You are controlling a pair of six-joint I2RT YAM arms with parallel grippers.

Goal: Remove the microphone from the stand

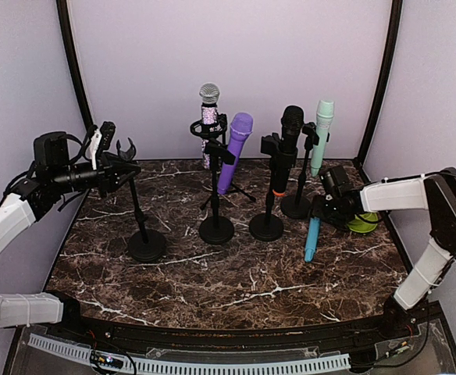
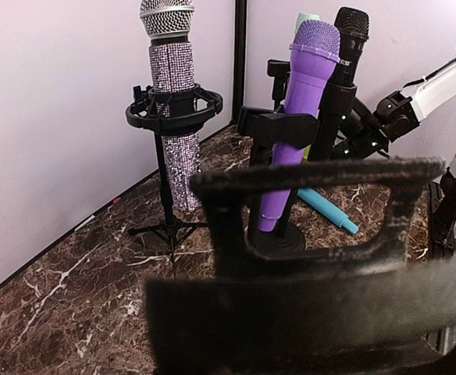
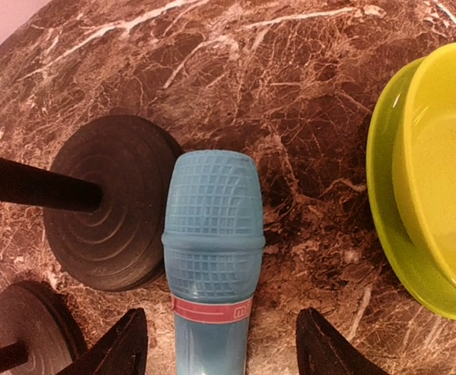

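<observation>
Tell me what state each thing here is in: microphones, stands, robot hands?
blue microphone: lying flat on the table, off any stand.
empty stand: upright, clip empty.
left gripper: shut on the empty stand.
right gripper: open, straddling the blue microphone's head.
glitter microphone: upright in its holder.
purple microphone: tilted in its clip.
black microphone: held in its clip.
mint microphone: held in its clip.
green bowl: right way up.

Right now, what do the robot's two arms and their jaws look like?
The left arm and right arm both have white, boxy link covers with black joints and black wrist sections. Thin black cables loop by the left wrist. The jaws are black, and the right pair taper to blunt tips. Small green lights show on the right wrist.
</observation>
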